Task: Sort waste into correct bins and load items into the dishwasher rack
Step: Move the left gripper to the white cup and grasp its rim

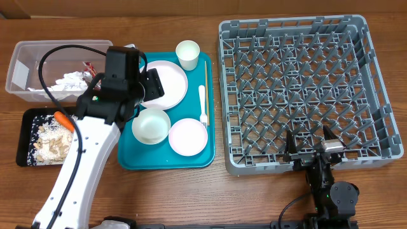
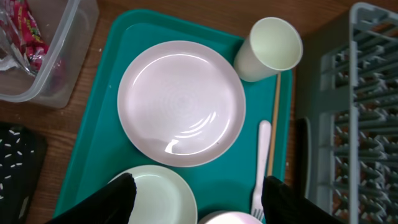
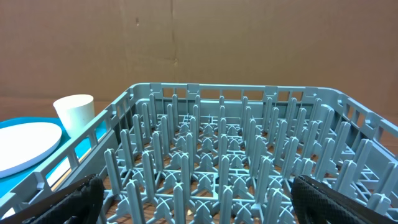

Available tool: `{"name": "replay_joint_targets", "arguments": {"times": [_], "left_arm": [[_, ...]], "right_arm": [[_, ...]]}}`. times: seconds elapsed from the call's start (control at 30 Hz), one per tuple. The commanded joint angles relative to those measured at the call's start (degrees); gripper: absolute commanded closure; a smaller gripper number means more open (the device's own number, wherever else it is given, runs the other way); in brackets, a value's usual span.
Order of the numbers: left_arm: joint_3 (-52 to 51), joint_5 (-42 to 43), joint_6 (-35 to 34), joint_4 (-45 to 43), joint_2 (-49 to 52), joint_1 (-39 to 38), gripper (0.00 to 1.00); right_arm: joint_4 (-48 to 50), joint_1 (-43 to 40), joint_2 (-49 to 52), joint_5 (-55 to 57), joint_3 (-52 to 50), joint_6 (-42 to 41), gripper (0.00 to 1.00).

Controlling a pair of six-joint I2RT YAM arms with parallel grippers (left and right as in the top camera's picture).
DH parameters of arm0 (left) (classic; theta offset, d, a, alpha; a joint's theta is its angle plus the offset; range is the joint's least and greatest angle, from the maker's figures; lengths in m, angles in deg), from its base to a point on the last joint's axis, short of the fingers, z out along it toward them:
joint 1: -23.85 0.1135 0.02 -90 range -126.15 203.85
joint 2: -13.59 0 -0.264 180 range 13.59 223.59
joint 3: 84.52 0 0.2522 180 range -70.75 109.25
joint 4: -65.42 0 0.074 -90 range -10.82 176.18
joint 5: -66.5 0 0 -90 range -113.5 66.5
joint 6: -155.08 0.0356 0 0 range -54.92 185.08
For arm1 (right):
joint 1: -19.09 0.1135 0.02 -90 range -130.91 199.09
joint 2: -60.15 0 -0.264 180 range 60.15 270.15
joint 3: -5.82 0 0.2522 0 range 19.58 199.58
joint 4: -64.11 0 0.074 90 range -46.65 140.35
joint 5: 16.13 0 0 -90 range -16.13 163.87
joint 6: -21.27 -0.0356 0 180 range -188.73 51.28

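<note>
A crumpled white napkin [image 1: 71, 81] and a shiny red wrapper [image 1: 89, 66] lie in the clear tub [image 1: 38, 60] at the far left of the wooden table [image 1: 191, 197]; just in front of it, the black tray [image 1: 24, 130] holds beige food scraps [image 1: 49, 141] with rice grains and a small orange carrot [image 1: 62, 117]. Beside both bins sits the teal tray [image 1: 165, 160], loaded with dishes: a large plate [image 2: 181, 102] at the back, a bowl [image 1: 151, 126] and a small plate [image 1: 188, 136] side by side at the front, a cup [image 1: 187, 55] upright in the far right corner, and a white fork [image 1: 203, 105] and thin chopsticks [image 1: 206, 75] laid along the right edge. To the right stands the grey dishwasher rack [image 1: 305, 83], its rows of pegs upright, close beside the teal tray but apart from it. The left gripper [image 2: 199, 208] hovers above the teal tray, over the large plate and the bowl, its fingers [image 2: 112, 199] spread well apart with nothing between them. The left arm [image 1: 82, 165] crosses over the black tray's inner edge. The right gripper [image 3: 199, 208] sits low at the rack's near side, facing across the pegs, its jaws wide apart and gripping nothing
</note>
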Motion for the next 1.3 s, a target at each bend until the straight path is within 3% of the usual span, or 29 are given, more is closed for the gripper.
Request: {"name": "replay_joint_targets", "arguments": {"times": [0.0, 0.37, 0.5, 0.73, 0.93, 1.27], "left_arm": [[0.74, -4.7, -3.19, -0.5, 4.96, -0.11, 0.32], [0.74, -5.18, -4.92, -3.63, 15.8, -0.02, 0.33], [1.33, -1.73, -4.85, -6.64, 16.22, -0.02, 0.43], [14.08, 6.27, -4.9, -4.02, 17.09, -0.02, 0.44], [26.38, 7.39, -4.9, -0.66, 24.0, -0.02, 0.43], [28.3, 8.11, -10.91, -6.91, 38.21, -1.81, 0.44]], "right_arm": [[0.31, -0.26, -0.48, -0.09, -0.59, 0.2, 0.0], [0.31, -0.26, -0.48, -0.11, -0.59, 0.2, 0.0], [0.31, -0.26, -0.48, -0.09, -0.59, 0.2, 0.0], [0.31, -0.26, -0.48, -0.09, -0.59, 0.2, 0.0], [0.31, -0.26, -0.48, -0.09, -0.59, 0.2, 0.0], [0.31, -0.26, -0.48, -0.09, -0.59, 0.2, 0.0]]}}
